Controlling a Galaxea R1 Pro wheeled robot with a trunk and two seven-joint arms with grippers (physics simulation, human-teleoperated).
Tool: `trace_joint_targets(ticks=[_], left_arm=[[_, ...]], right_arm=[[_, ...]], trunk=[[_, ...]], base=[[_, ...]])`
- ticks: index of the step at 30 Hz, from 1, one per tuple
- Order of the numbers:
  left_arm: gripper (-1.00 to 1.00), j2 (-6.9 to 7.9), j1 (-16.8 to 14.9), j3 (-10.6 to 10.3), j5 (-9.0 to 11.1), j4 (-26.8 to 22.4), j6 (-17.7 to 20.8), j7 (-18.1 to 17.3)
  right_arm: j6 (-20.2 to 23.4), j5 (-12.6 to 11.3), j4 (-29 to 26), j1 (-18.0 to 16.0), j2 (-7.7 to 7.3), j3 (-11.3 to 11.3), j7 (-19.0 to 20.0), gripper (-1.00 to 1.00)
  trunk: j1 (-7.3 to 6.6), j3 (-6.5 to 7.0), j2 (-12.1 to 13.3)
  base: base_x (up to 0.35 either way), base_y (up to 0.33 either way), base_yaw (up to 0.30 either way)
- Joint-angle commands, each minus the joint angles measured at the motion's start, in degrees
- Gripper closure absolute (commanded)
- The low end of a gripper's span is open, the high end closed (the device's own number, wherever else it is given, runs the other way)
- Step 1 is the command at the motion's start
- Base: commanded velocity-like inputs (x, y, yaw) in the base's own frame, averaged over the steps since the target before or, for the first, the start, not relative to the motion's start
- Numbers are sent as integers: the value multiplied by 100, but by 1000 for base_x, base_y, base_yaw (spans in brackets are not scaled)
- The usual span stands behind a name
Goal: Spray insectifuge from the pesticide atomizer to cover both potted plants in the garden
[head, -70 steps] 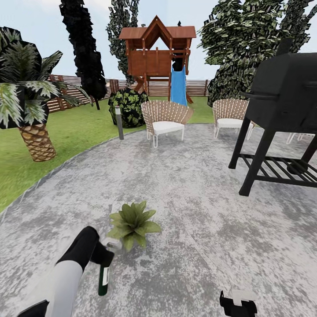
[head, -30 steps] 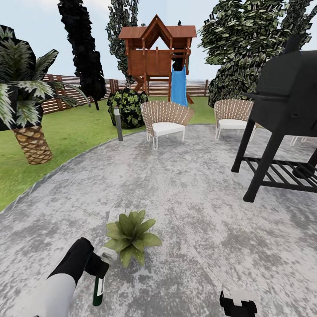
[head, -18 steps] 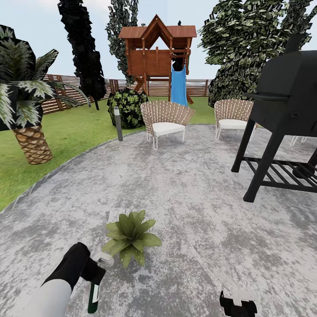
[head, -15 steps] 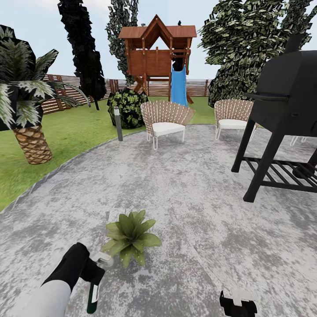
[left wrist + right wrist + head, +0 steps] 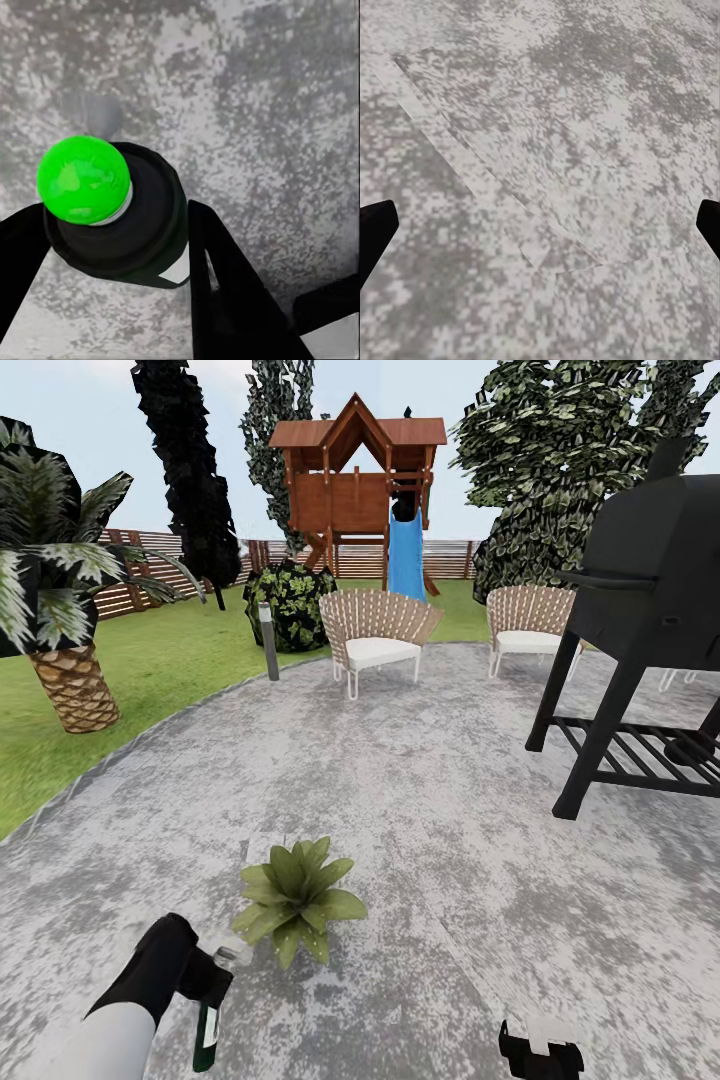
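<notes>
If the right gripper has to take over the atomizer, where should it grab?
Probably the dark lower body of the atomizer, from the robot's right side. The left gripper is clamped on its upper part, the bottle hangs about upright above the patio, and its lower length looks free. The right gripper is open.

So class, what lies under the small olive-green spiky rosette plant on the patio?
The olive-green rosette plant sits on grey mottled paving. Its leaves cover whatever is directly beneath, so no pot can be seen.
</notes>
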Motion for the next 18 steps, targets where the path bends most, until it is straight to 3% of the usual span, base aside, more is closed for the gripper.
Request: trace_joint_targets(ticks=[1, 6, 18], left_arm=[[100, -84, 41, 13, -57, 2, 2, -35], [100, -259, 88, 1, -57, 5, 0, -36], [100, -204, 87, 8, -49, -265, -1, -3]], right_arm=[[-16, 61, 6, -4, 0, -49, -18, -100], [-16, 61, 7, -4, 0, -46, -18, -100], [-16, 61, 8, -4, 0, -47, -18, -100]], trunk=[[-1, -5, -3], [-1, -5, -3], [-1, -5, -3]], base=[[0, 0, 0], [0, 0, 0], [0, 70, 0]])
